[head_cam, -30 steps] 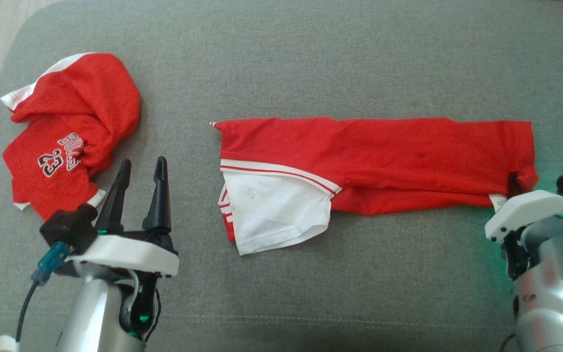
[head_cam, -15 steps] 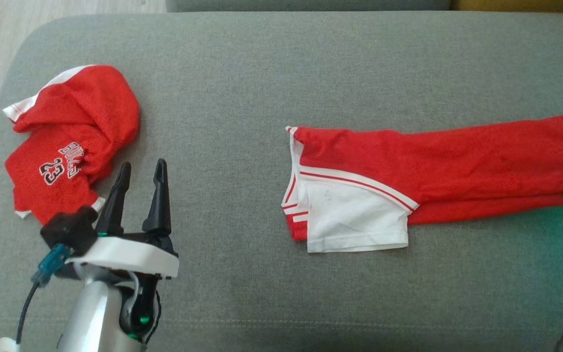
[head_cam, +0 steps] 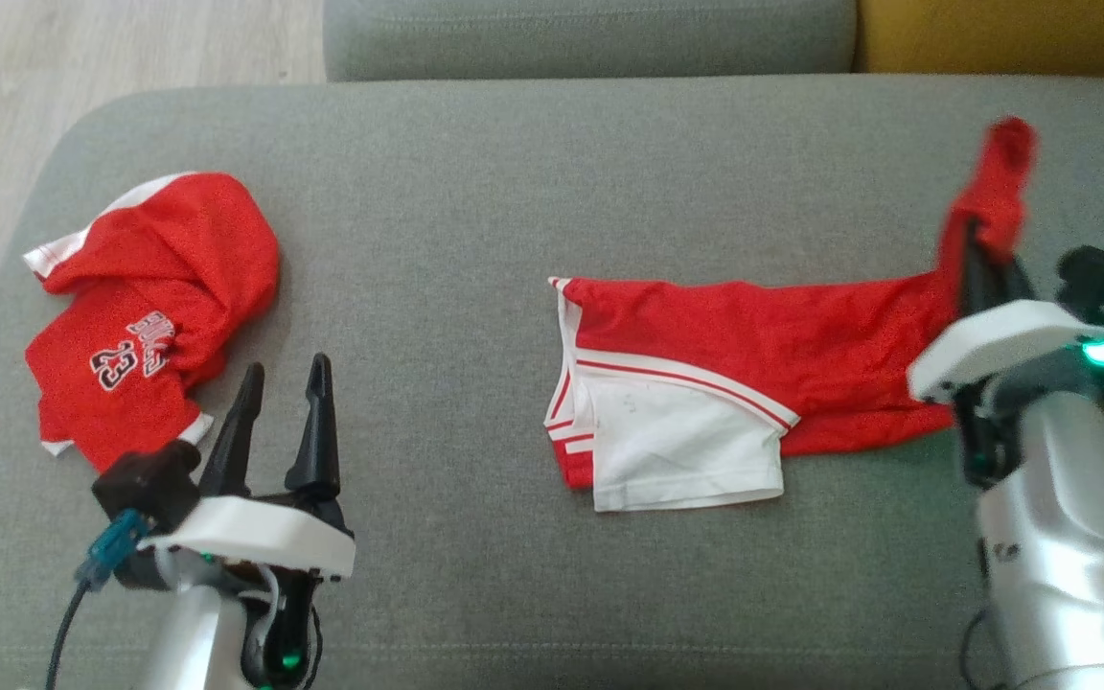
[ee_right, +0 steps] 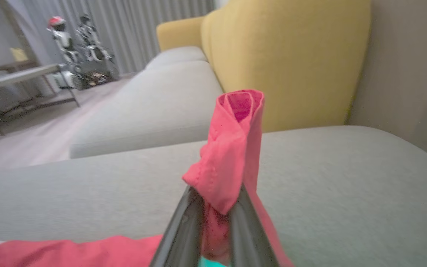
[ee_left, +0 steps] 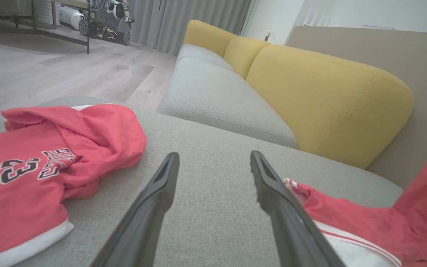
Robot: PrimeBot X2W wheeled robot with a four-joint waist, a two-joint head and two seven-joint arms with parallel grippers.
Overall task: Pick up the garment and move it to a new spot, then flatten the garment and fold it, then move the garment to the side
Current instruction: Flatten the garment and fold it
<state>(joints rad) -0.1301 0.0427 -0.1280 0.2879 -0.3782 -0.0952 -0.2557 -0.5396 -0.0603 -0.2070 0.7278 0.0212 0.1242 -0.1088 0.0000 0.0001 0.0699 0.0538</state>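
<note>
The garment is a red piece with a white, red-striped panel, lying folded in a long strip on the grey cushion. My right gripper is shut on its right end and holds that end up off the cushion, a bunch of red cloth standing above the fingers. In the right wrist view the cloth rises from between the closed fingers of the gripper. My left gripper hovers open at the lower left with nothing in it. Through its gap I see bare cushion, with the garment's left end to its right.
A crumpled red jersey with "23" printed on it lies at the cushion's left, just beyond my left fingers; the same jersey fills the left side of the left wrist view. Behind the cushion are a grey sofa seat, a yellow backrest and wooden floor.
The head camera has tilted up. My right gripper dragged the garment to the right, then lifted its right end off the cushion. The left arm and the jersey have stayed put.
</note>
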